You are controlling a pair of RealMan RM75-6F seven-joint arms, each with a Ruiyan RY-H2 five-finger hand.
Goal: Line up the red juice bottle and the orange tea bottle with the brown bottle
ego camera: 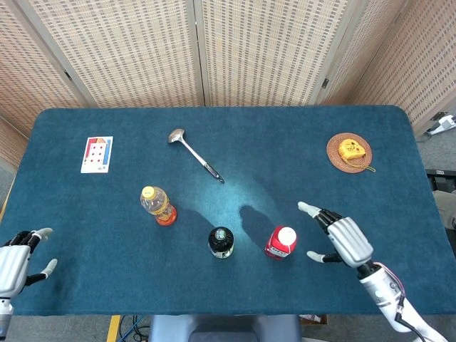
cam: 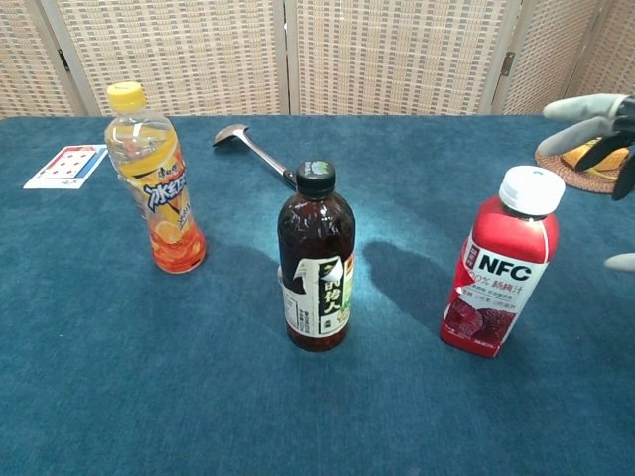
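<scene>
On blue table (ego camera: 299,149): three bottles, two hands, fingers spread, holding nothing.
Upright red juice bottle (ego camera: 281,243) at 3 o'clock of brown bottle (ego camera: 221,242), orange tea bottle (ego camera: 157,205) at 10 o'clock; right hand (ego camera: 340,238) just beside red one, apart; left hand (ego camera: 17,259) at 9 o'clock edge.

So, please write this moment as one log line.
right hand: open, apart from red bottle | red bottle: upright beside brown bottle | orange bottle: not yet aligned | left hand: idle
</scene>
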